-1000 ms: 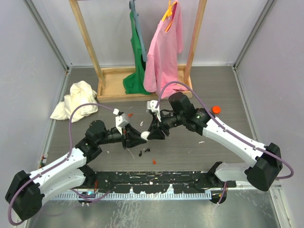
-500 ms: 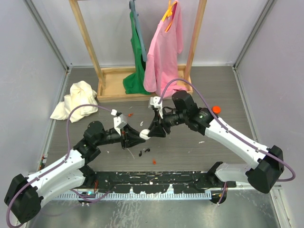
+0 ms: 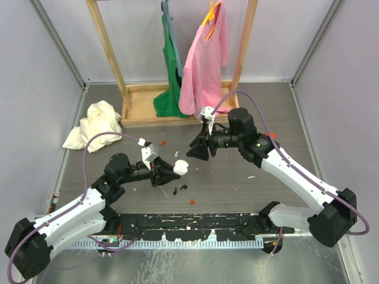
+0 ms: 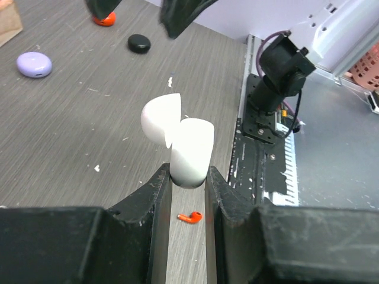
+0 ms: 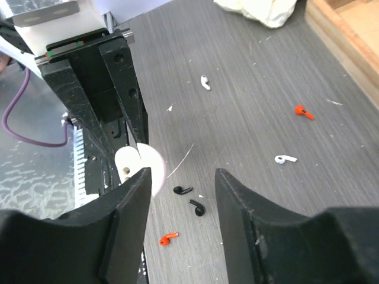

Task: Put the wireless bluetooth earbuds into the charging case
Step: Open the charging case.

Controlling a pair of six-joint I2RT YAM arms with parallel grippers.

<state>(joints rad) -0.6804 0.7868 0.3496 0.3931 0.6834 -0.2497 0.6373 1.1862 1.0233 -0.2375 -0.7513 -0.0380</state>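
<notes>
The left hand (image 4: 188, 178) pinches the open charging case (image 4: 190, 151) over an orange earbud (image 4: 189, 217).

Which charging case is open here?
The white case, clamped in the left gripper with its lid flipped up. The lilac case lies shut on the table.

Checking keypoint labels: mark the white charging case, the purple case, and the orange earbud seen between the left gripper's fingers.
white charging case (image 4: 193, 152): left wrist view, middle of its body.
purple case (image 4: 34, 64): left wrist view, centre of its top.
orange earbud (image 4: 189, 218): left wrist view, its middle.
</notes>
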